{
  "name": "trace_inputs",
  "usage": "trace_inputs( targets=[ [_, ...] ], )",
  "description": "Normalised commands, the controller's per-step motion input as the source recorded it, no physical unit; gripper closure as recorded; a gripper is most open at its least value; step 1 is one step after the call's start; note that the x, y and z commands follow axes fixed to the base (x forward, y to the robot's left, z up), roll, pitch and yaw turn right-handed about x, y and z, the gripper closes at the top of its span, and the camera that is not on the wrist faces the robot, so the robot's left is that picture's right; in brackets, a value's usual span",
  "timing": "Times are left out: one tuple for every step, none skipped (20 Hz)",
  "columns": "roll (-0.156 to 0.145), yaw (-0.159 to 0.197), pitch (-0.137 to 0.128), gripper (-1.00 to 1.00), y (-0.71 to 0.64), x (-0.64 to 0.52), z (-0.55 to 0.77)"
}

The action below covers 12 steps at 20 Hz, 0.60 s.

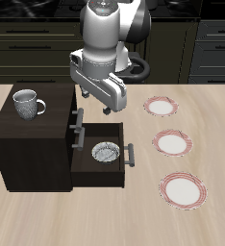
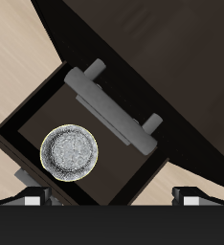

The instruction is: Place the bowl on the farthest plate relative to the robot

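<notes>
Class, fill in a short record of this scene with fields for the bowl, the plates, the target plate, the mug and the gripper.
bowl: bowl lies in the open drawer of the dark cabinet
plates: three alike in a row on the table, beside the cabinet
target plate: plate nearest the table's front edge, nothing on it
mug: mug upright on the cabinet top
gripper: gripper above the drawer, open, holding nothing

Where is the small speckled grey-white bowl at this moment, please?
The small speckled grey-white bowl sits inside the open drawer of the dark wooden cabinet, below the gripper and apart from the three red-rimmed plates.
</notes>
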Motion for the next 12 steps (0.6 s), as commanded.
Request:
trace_inputs(
  targets=[
    [0.046, -0.155, -0.011, -1.00, -0.05, 0.05, -0.05],
    [0.015, -0.102, 0.008, -1.00, -0.06, -0.01, -0.01],
    [0.018, -0.128, -0.079, -1.00, -0.03, -0.05, -0.02],
    [0.034, -0.163, -0.011, -1.00, 0.16, 0.14, -0.44],
    [0.065, -0.098, 0.057, -1.00, 0.22, 0.12, -0.51],
    [0.006, -0.064, 0.025, -1.00, 0.07, 0.10, -0.36],
    [0.015, -0.071, 0.041, -1.00, -0.02, 0.01, -0.21],
    [-0.016, -0.028, -0.018, -1.00, 0.08, -0.12, -0.33],
    [-0.010, -0.029, -0.069, -1.00, 0.01, -0.05, -0.22],
    [-0.035, -0.010, -0.025, -1.00, -0.03, -0.01, -0.23],
    [0.080, -0.304, 0.030, -1.00, -0.08, 0.01, -0.51],
    [-0.034, -0.078, -0.058, -1.00, 0.00, -0.09, -0.27]
  ],
)
